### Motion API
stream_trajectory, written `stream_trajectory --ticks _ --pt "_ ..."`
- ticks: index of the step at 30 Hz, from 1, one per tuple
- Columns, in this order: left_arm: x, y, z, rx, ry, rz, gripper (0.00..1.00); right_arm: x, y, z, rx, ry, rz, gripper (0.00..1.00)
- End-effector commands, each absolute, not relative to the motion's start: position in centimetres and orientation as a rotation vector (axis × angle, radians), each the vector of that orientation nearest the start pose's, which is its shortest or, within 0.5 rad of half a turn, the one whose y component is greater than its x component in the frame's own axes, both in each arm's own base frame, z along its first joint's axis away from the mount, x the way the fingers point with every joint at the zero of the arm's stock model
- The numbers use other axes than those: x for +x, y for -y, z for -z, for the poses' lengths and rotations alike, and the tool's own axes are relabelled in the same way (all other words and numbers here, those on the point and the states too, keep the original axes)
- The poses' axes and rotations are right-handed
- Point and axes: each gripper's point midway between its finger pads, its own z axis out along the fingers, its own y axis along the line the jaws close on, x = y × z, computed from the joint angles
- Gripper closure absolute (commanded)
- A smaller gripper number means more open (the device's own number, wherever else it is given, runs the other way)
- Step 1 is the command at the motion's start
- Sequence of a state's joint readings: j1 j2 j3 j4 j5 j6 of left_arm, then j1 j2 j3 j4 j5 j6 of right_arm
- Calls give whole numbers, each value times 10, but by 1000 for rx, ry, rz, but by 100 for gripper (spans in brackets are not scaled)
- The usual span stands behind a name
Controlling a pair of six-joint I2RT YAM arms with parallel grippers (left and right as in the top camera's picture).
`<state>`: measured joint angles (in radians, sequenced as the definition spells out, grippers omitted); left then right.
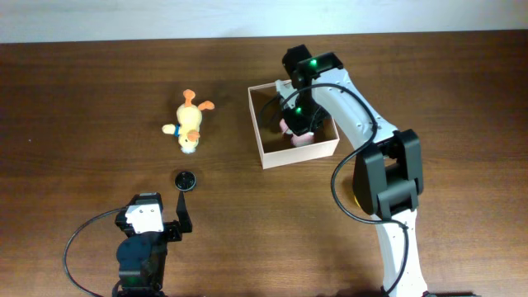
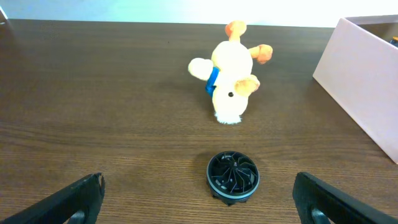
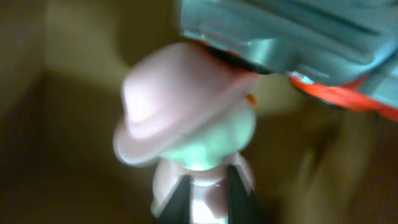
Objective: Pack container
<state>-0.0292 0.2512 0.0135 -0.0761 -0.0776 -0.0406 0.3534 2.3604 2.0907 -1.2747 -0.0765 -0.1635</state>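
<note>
Dark wood counter [image 1: 82, 99] carries everything here, and the packing looks partly done at best. At the lower left of the overhead view the left end effector [image 2: 198, 190] sits low with its fingers spread wide and nothing between them. Just above it in the frame lies a black ribbed disc [image 1: 185, 180], and further up a yellow plush duck [image 1: 190, 125] lies on its side with its orange feet toward the top edge. Both are on the bare counter, well apart from the box.

Right of centre stands the container [image 1: 268, 155], white outside and tan within, open at the top. The right arm reaches down into it from the upper right, and the right end effector [image 3: 210, 198] is inside the walls. Its dark fingers stand narrow and seem to pinch the base of a pink toy [image 3: 180, 106] with a brimmed hat. The wrist view is blurred, so I judge the grip rather than see it plainly. A grey and red shape [image 3: 298, 43] fills the upper right of that view; I cannot tell what it is.

So one toy is inside but not yet let go. The duck and the disc are both left to pack.
</note>
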Motion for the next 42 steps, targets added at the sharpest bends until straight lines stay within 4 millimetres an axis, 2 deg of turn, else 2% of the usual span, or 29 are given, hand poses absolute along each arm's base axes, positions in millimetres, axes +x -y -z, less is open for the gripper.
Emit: stream_trajectory --ticks 1,6,9,12,17,19,20,21,22,23,25,27,28,30,32,34,35,42 --pt "250 -6 -103 -44 -1884 -33 1 432 -170 -44 -797 -3028 -125 96" --pt "250 -6 -103 -44 -1884 -33 1 433 -171 -48 -798 -3021 -125 96" --pt "250 -6 -103 -44 -1884 -33 1 439 -173 -62 -792 -2993 -128 96" --pt "250 -6 -103 -44 -1884 -33 1 450 -177 -87 -780 -2939 -133 96" --pt "250 -6 -103 -44 -1884 -33 1 456 -179 -108 -772 -2904 -135 96" --pt "250 -6 -103 -44 -1884 -33 1 454 -177 -110 -772 -2908 -129 96" --pt "250 -6 -103 -44 -1884 -33 1 451 -176 -109 -775 -2922 -127 78" --pt "250 -6 -103 -44 -1884 -33 1 448 -175 -109 -777 -2935 -126 51" --pt "250 -6 -103 -44 -1884 -33 1 444 -173 -106 -781 -2957 -119 28" --pt "250 -6 -103 -44 -1884 -33 1 441 -172 -103 -784 -2970 -117 27" --pt "250 -6 -103 -44 -1884 -33 1 437 -170 -99 -788 -2989 -115 29" --pt "250 -6 -103 -44 -1884 -33 1 436 -169 -92 -792 -3003 -113 41" --pt "250 -6 -103 -44 -1884 -33 1 435 -169 -86 -793 -3008 -113 50" --pt "250 -6 -103 -44 -1884 -33 1 433 -169 -76 -795 -3020 -113 60" --pt "250 -6 -103 -44 -1884 -33 1 430 -168 -65 -799 -3035 -112 59" --pt "250 -6 -103 -44 -1884 -33 1 426 -166 -56 -802 -3054 -110 50" --pt "250 -6 -103 -44 -1884 -33 1 424 -166 -53 -804 -3063 -109 49" --pt "250 -6 -103 -44 -1884 -33 1 416 -163 -39 -810 -3095 -106 52"
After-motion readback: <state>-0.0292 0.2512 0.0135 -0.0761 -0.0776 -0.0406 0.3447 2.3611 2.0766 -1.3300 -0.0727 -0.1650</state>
